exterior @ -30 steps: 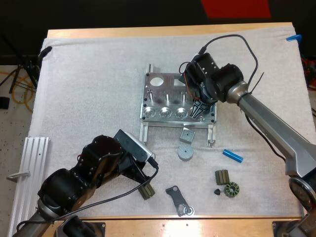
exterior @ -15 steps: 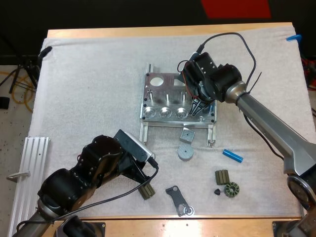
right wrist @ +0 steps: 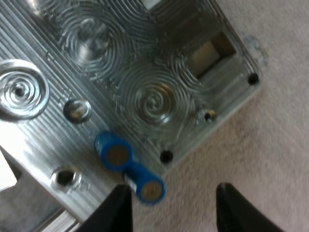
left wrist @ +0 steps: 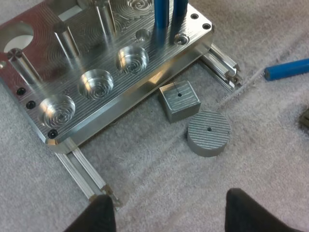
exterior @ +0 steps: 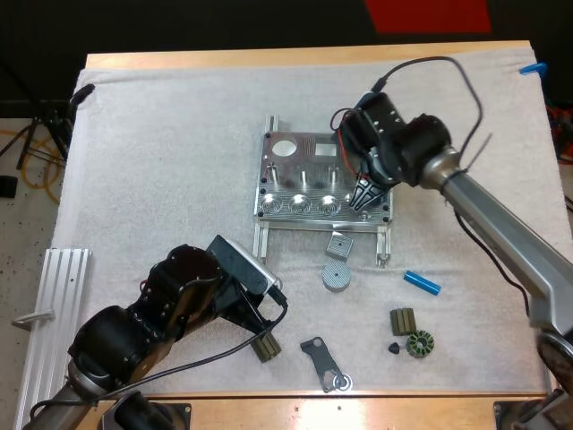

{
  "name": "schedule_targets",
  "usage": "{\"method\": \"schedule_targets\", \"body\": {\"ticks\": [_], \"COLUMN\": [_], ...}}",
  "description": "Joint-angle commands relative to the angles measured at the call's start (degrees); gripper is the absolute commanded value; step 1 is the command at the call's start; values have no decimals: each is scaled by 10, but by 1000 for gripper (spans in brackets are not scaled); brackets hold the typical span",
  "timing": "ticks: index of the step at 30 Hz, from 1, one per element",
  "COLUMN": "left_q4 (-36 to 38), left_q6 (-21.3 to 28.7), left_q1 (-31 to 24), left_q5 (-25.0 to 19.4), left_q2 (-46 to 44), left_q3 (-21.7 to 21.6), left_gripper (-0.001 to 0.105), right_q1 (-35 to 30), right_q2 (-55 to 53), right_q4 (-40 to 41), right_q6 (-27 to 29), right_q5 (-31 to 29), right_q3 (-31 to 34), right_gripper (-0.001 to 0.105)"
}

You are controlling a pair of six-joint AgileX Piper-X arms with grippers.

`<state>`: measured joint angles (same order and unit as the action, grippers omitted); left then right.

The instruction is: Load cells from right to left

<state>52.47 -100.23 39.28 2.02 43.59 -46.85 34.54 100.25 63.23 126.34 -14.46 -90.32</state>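
I count one fixture [exterior: 295, 179], and it has three round pockets [left wrist: 95, 82] that hold nothing. There are three blue cylinders: two [left wrist: 161, 14] stand upright in the fixture and one [exterior: 421, 283] lies on the mat. I count two olive blocks [exterior: 403, 320], one grey cube [exterior: 338, 244] and one grey disc [exterior: 336, 276]. There is also one toothed ring [exterior: 419, 343], one small black piece [exterior: 394, 348], one dark bracket [exterior: 324, 363] and one ribbed rail [exterior: 54, 305].
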Motion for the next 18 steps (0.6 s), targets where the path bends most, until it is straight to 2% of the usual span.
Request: {"method": "schedule_targets", "body": {"ticks": [1, 5, 8, 18], "left_q4": [-2, -2, -2, -2], "left_q6": [7, 40, 66, 68], "left_q1": [2, 2, 2, 2], "left_q5": [-13, -13, -13, -13], "left_q2": [0, 0, 0, 0], "left_q3": [0, 0, 0, 0], "left_gripper": [50, 50, 50, 50], "right_q1": [-2, -2, -2, -2], "right_q2": [-19, -45, -69, -124], "right_q4": [23, 55, 97, 156], "right_q6": [-19, -61, -94, -139], "right_q5": [1, 4, 40, 79], "right_q3": [-3, -3, -3, -3], "right_gripper": [40, 40, 40, 40]}}
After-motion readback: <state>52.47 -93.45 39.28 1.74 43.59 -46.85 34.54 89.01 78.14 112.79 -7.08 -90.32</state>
